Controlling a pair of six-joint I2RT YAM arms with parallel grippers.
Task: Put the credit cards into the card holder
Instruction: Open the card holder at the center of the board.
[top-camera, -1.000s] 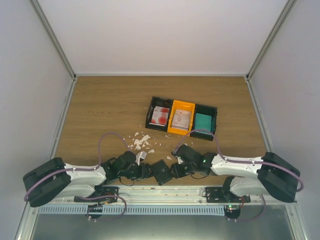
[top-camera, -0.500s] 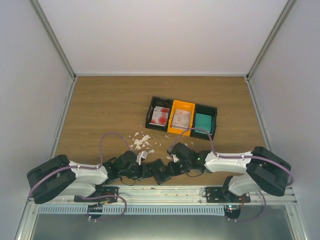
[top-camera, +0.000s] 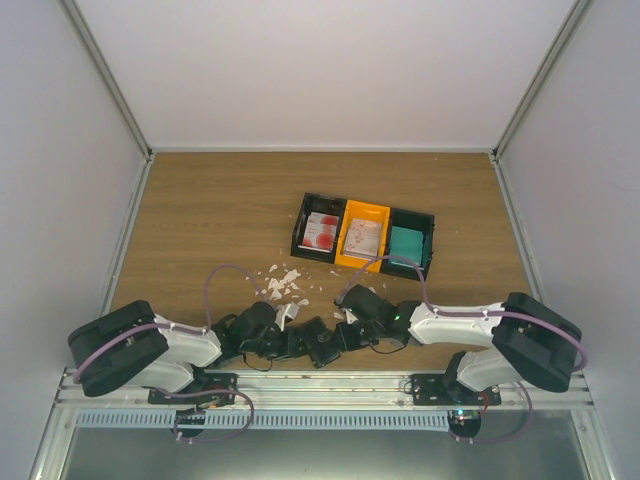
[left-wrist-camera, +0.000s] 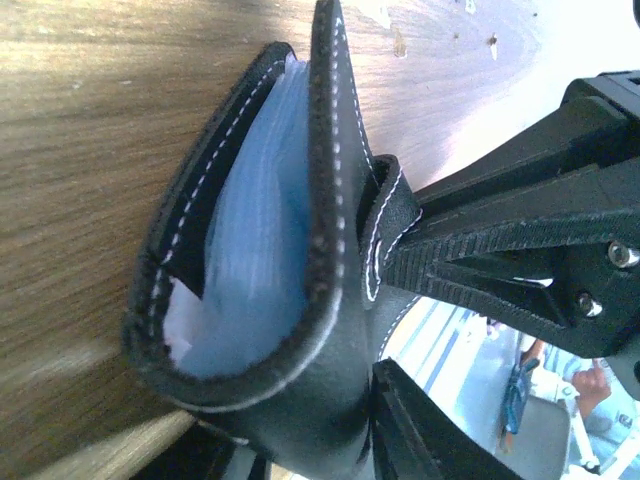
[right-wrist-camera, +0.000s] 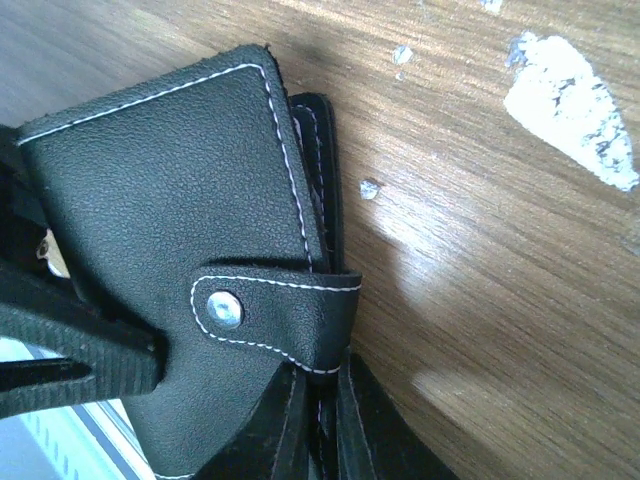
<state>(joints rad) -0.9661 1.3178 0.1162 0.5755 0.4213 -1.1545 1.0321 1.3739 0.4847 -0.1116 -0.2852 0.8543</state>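
1. Left claw (top-camera: 290, 341): still closing around the folded end of the card holder (left-wrist-camera: 300, 330). The mouth gapes and the pale blue lining shows.
2. Right claw (top-camera: 343, 337): pinching the holder's far edge, just below the snap tab (right-wrist-camera: 225, 308). It has slid in toward my left claw over the last second.
3. Holder: between both claws, drawn slightly toward the left one.
4. Credit cards (top-camera: 322, 232): well beyond my right claw, unmoved in the bins (top-camera: 366, 207). I judge the holder is being readied and loading has not yet begun.
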